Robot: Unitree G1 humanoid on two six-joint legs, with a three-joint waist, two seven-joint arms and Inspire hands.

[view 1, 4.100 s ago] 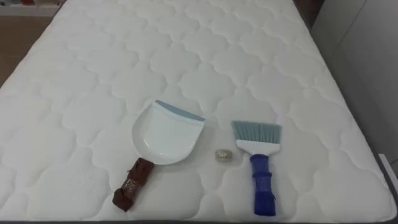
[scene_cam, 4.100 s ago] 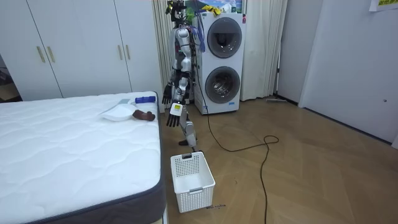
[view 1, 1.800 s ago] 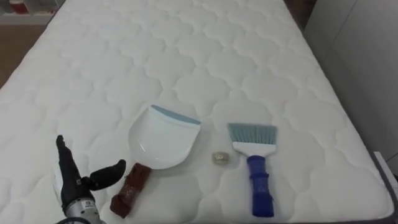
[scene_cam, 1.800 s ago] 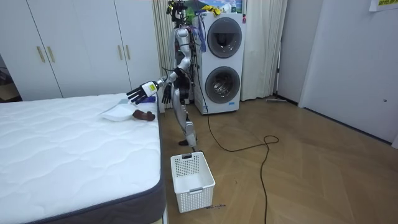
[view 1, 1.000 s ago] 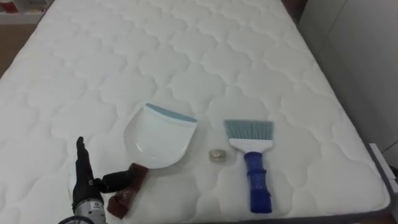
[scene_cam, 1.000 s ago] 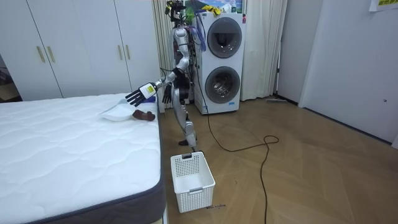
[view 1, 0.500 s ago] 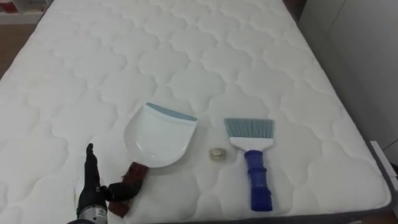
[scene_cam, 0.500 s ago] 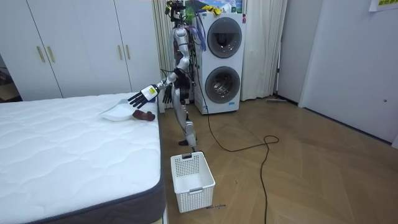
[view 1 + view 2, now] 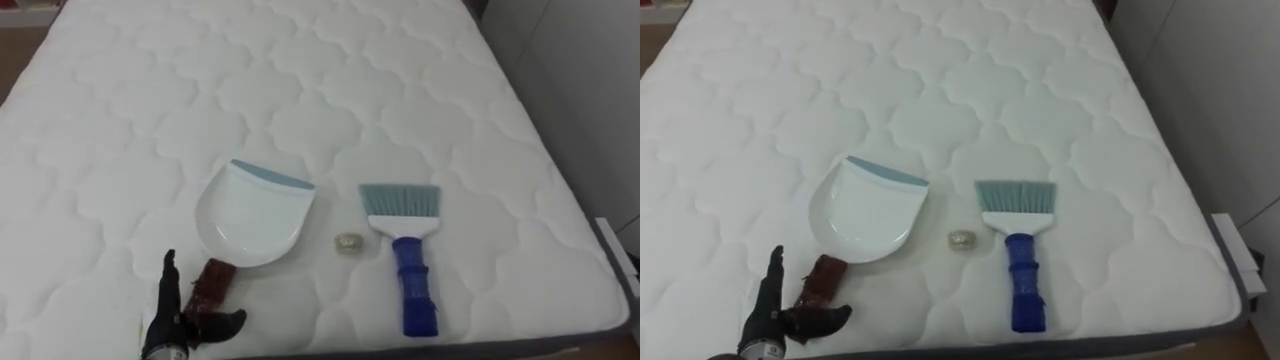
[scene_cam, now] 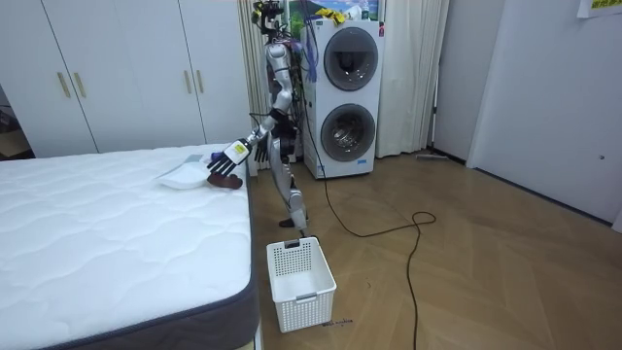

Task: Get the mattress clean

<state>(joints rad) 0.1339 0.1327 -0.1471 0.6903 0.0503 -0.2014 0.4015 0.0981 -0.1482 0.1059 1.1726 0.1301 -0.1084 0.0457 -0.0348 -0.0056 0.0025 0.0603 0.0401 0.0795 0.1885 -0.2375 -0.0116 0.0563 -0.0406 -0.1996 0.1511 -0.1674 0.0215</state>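
A white dustpan (image 9: 250, 215) with a blue-grey lip lies on the quilted white mattress (image 9: 300, 80), its brown handle (image 9: 212, 283) pointing toward me. To its right lie a small pale scrap (image 9: 347, 243) and a hand brush (image 9: 412, 290) with a blue handle and grey-blue bristles. My left hand (image 9: 172, 312) is open at the dustpan's handle, fingers straight on the handle's left and thumb spread to its near right. In the room view the left hand (image 10: 230, 158) reaches over the bed's corner, and my right hand (image 10: 260, 149) hangs at my side.
I stand at the bed's end. A white laundry basket (image 10: 301, 282) sits on the wooden floor beside the bed. Behind me is a stacked washer and dryer (image 10: 345, 87). A white wall panel (image 9: 590, 110) runs close along the mattress's right edge.
My left arm rose from my side and reached over the bed. The hand has slid right to the dustpan's handle. My view tilted slightly; dustpan, scrap and brush stay put.
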